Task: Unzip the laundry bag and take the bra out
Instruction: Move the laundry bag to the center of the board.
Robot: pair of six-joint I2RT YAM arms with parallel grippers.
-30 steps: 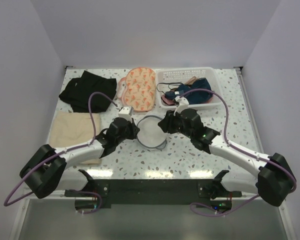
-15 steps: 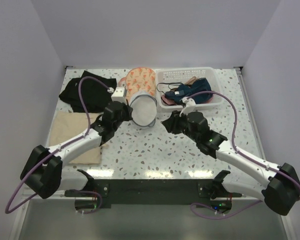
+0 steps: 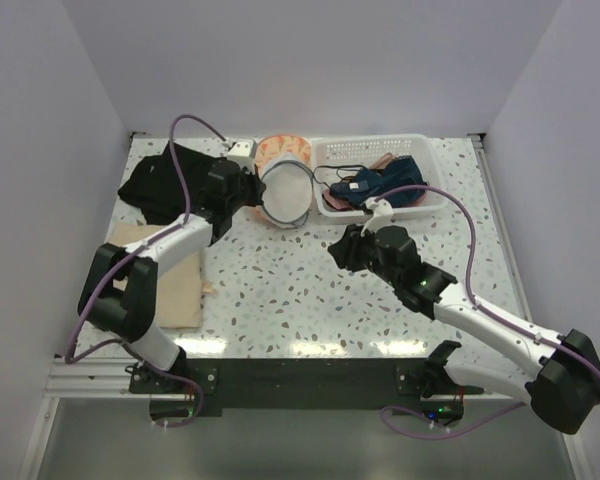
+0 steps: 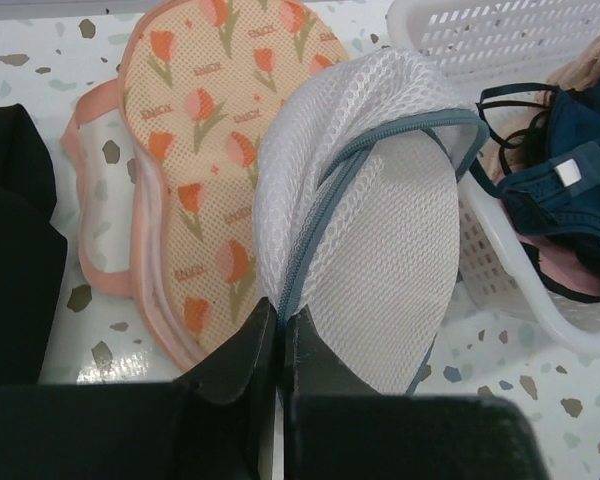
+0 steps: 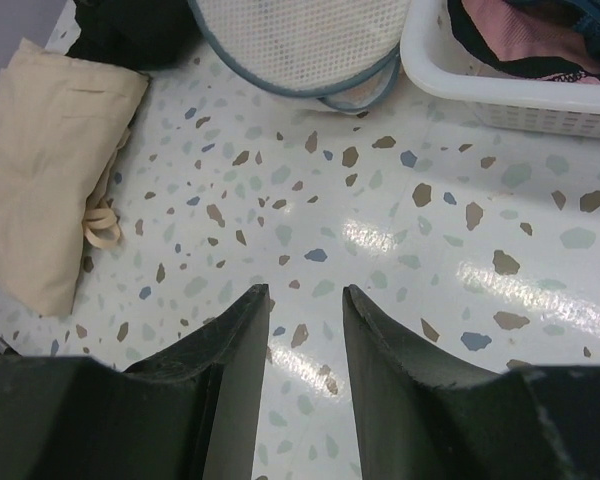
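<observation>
Over at the far side of the tabletop (image 5: 400, 250), the left hand (image 4: 278, 322) is clenched on the grey-blue rim of the white mesh laundry bag (image 4: 380, 250), its two fingers pressed together with the edging caught between them. The bag hangs tilted from that grip, lying partly over an orange flowered pad (image 4: 190, 150) with pink trim and touching the near wall of a white basket (image 3: 375, 148). Whether the zip is open cannot be told. A dark blue bra (image 4: 555, 190) lies in the basket on top of something pink. The right hand (image 5: 305, 300) hovers above bare tabletop, well apart from the bag, its fingers spread and nothing between them. A black garment (image 3: 145, 195) lies at the far left, with a beige cloth (image 5: 55, 170) nearer the arms.
</observation>
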